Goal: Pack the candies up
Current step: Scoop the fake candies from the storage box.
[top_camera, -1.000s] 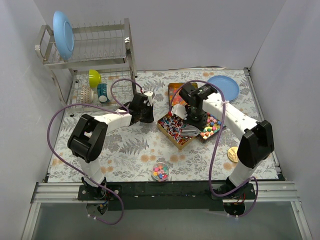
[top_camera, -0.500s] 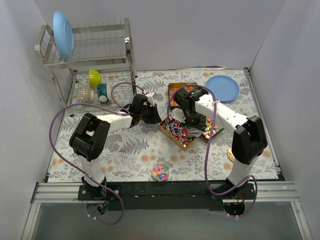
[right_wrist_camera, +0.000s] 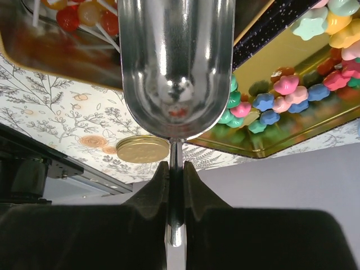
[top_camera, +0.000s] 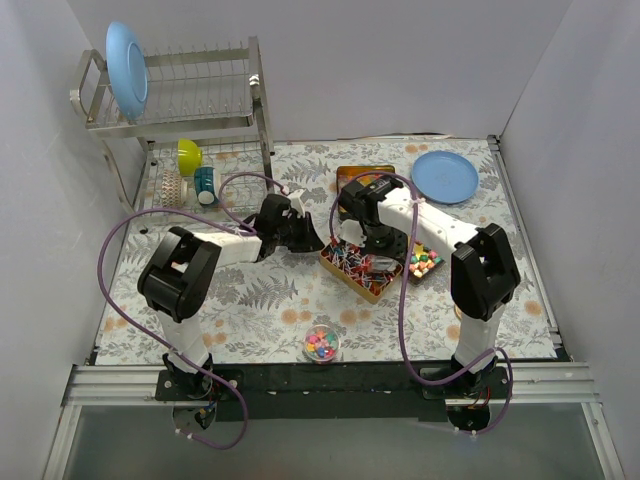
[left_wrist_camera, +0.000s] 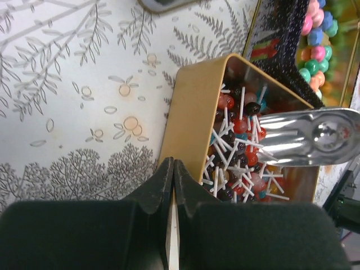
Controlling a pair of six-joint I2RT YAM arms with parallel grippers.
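Over the middle of the table (top_camera: 250, 300), seen from above, the right gripper (top_camera: 365, 240) hangs above a gold tin (top_camera: 345, 278) crammed with lollipops (top_camera: 356, 262), one kind of the candies. The chunky pieces (top_camera: 424, 258) in pink, green and yellow lie just beyond it, on the right arm's side. The left gripper (top_camera: 303, 238) sits beside the tin's left corner, off the sweets. A small round cup (top_camera: 322, 343) with more pieces stands well apart, near the arm bases. The right arm is plainly the nearer to the sweets.

From the left wrist, the fingers are pressed together with only a pale sliver between them, their tips right at the tin's outer wall near a corner. Whether they pinch the rim I cannot tell. A metal scoop (left_wrist_camera: 306, 135) lies across the far side of the tin, above the sticks, its mouth towards the tin's middle.

From the right wrist, the fingers are clamped on the scoop's thin handle. The bowl runs straight ahead of them and looks empty, showing only reflections. Lollipops lie ahead and left of its mouth, and the chunky pieces lie to its right in a second tin (right_wrist_camera: 281, 53). A round gold lid (right_wrist_camera: 142, 151) rests on the table below. To load, I judge the scoop must tip mouth-down and push along its own long axis into the lollipops, whose crossed sticks may snag.
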